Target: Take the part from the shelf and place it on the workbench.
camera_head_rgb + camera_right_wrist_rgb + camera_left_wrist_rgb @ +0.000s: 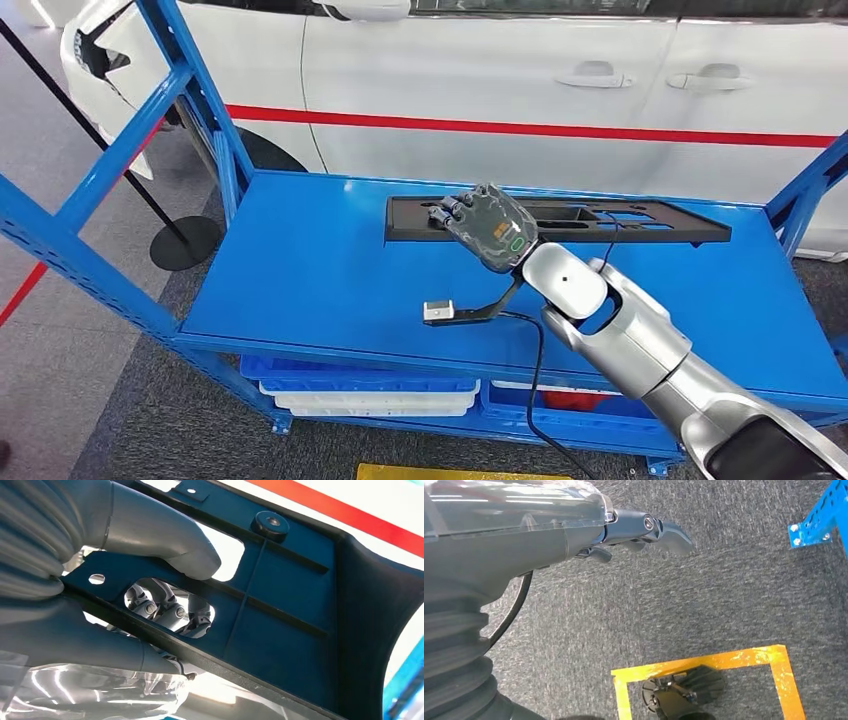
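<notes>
A long black plastic part [640, 218] with cut-outs lies along the back of the blue shelf deck [320, 270]. My right hand [490, 225] reaches over the deck and grips the part near its left end. In the right wrist view the thumb [165, 540] presses one face of the part [290, 630], and the fingers [165, 607] show through a cut-out behind it. I cannot tell whether the part is lifted off the deck. My left hand [524, 535] hangs over the grey floor and holds nothing, its fingers loosely extended.
A white car [480, 70] with a red stripe stands close behind the shelf. Blue uprights [200, 90] frame the deck's left side, another at the right [810, 190]. Blue and white bins [370, 385] sit on the lower level. Yellow tape [724, 662] marks the floor.
</notes>
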Controlling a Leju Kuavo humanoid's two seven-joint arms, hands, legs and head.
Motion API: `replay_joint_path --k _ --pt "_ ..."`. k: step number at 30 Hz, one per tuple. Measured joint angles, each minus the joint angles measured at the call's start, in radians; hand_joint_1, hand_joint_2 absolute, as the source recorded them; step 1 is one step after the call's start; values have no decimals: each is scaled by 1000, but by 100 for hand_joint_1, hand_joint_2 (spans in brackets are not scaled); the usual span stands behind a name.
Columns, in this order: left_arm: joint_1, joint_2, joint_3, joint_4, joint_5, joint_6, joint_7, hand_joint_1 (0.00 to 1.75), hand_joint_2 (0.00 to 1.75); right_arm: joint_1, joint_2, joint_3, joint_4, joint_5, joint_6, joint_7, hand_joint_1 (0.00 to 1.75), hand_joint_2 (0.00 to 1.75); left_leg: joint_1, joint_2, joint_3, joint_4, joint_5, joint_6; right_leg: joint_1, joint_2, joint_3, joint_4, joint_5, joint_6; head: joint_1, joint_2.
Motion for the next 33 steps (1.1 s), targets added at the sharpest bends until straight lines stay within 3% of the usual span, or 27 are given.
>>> replay_joint_path --k 3,4,5,6,8,10,13,14,16,18,19,20,21,24,25,27,29,31,33 --pt "0 0 0 0 0 0 0 0 175 4 -1 0 4 -1 0 2 175 175 1 1 -65 186 -115 -6 5 -3 -14 0 11 -14 0 0" --pt "1 0 0 0 0 0 0 0 175 7 -1 0 6 -2 0 3 175 175 1 1 -78 232 -132 -7 7 -4 -20 1 15 -15 0 0" --pt "1 0 0 0 0 0 0 0 175 10 -1 0 8 -3 0 3 175 175 1 1 -72 240 -128 -6 9 -4 -25 3 18 -15 0 0" --pt "1 0 0 0 0 0 0 0 175 12 -2 0 10 -4 0 5 175 175 1 1 -48 210 -109 -4 10 -4 -30 5 20 -14 0 0" --pt "0 0 0 0 -1 0 0 0 175 16 -2 0 13 -4 -3 10 175 175 -1 1 39 70 -58 6 12 -4 -38 11 24 -10 0 0" --pt "-1 1 0 0 -1 -1 2 0 175 19 -1 0 15 -2 -8 15 175 175 -6 0 94 -28 -36 16 14 -4 -43 14 30 0 0 0" --pt "-1 1 0 0 -1 -1 4 0 175 23 -1 1 21 2 -11 18 175 175 -10 0 94 -49 -24 31 12 -4 -47 10 43 21 0 0" --pt "-1 1 0 0 -2 -1 4 0 175 24 -1 1 23 2 -12 18 175 175 -8 1 90 -54 -16 39 11 -3 -51 15 34 26 0 0" --pt "-2 1 0 0 -2 0 4 0 175 24 0 0 27 3 -12 19 175 175 -4 3 80 -63 3 54 9 -3 -76 78 -25 33 0 0" --pt "-1 0 0 0 -5 0 3 0 175 25 0 0 32 6 -12 21 175 175 -6 3 61 -62 17 60 7 -3 -119 206 -108 38 0 0" --pt "1 0 0 0 -7 0 3 0 175 26 0 0 34 8 -12 23 175 175 -7 3 51 -60 23 60 7 -3 -133 259 -131 41 0 0" --pt "2 0 0 0 -8 0 3 0 175 27 0 0 37 9 -12 25 175 175 -8 3 41 -57 28 59 6 -3 -132 282 -135 43 0 0" --pt "3 0 0 0 -9 0 3 0 175 28 0 0 39 11 -12 27 175 175 -8 3 32 -53 32 58 6 -3 -111 265 -121 44 0 0" --pt "2 -1 0 0 -9 -2 5 0 175 30 0 -3 42 13 -16 32 175 175 -9 3 12 -39 40 49 8 -3 17 72 -62 36 0 0" --pt "1 -1 0 0 -9 -4 5 0 175 31 0 -4 42 14 -19 33 175 175 -10 3 8 -37 43 44 11 -3 42 29 -54 30 0 0" --pt "1 -1 0 0 -9 -7 6 0 175 34 0 -8 43 16 -26 37 175 175 -11 2 4 -38 53 31 18 -1 46 12 -48 19 0 0" --pt "2 -2 0 0 -8 -9 6 0 175 38 2 -8 44 20 -29 40 175 175 -11 1 -3 -33 49 18 13 -4 39 4 -37 4 0 0" --pt "3 -2 0 0 -8 -10 6 0 175 40 6 -9 44 25 -30 44 175 175 -9 1 -27 22 -7 8 8 -8 25 -4 -19 -12 0 0" --pt "3 -2 0 0 -8 -10 6 0 175 43 9 -10 44 28 -30 48 175 175 -7 1 -67 148 -95 0 9 -9 5 -3 -3 -18 0 0"
